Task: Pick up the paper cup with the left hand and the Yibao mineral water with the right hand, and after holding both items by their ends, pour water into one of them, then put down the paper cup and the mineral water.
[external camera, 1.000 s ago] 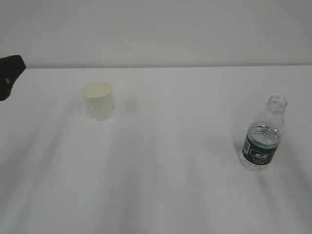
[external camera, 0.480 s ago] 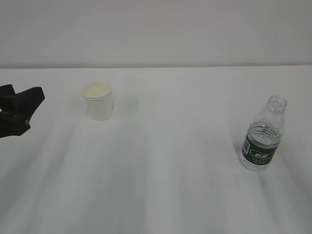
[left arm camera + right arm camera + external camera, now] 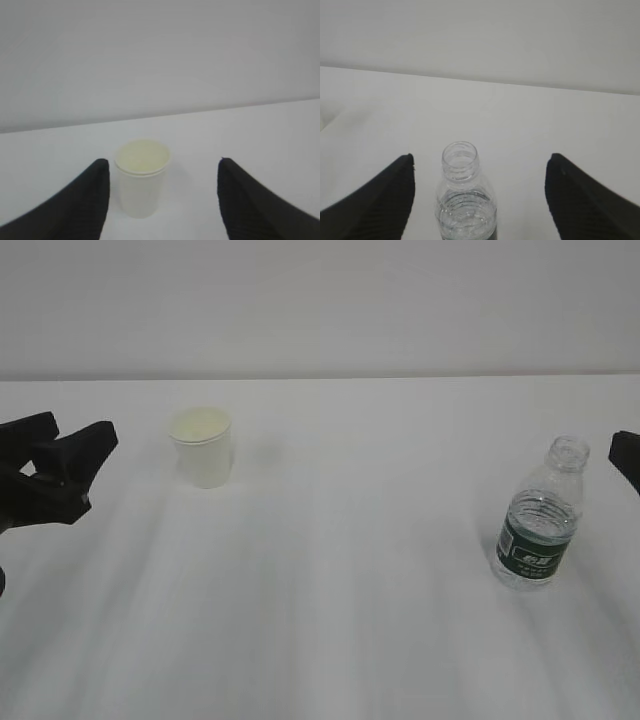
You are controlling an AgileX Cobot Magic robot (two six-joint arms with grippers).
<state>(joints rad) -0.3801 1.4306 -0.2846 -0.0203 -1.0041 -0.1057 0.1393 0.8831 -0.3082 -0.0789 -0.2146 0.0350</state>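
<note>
The paper cup (image 3: 203, 448) stands upright on the white table, left of centre, white with a cream inside. My left gripper (image 3: 78, 432) is open to the left of it, apart from it. In the left wrist view the paper cup (image 3: 142, 180) sits ahead, nearer the left finger of the left gripper (image 3: 163, 162). The Yibao mineral water (image 3: 538, 520) stands uncapped at the right, with a green label. Only one black finger of my right gripper (image 3: 628, 455) shows at the right edge. In the right wrist view the bottle (image 3: 466, 200) lies ahead of the open right gripper (image 3: 481, 157), nearer its left finger.
The white table (image 3: 350, 570) runs back to a plain pale wall (image 3: 320, 300). A wide bare stretch of tabletop separates cup and bottle.
The left gripper has moved in from the left edge toward the cup. A finger of the right gripper has come into view beside the bottle. Cup and bottle have not moved.
</note>
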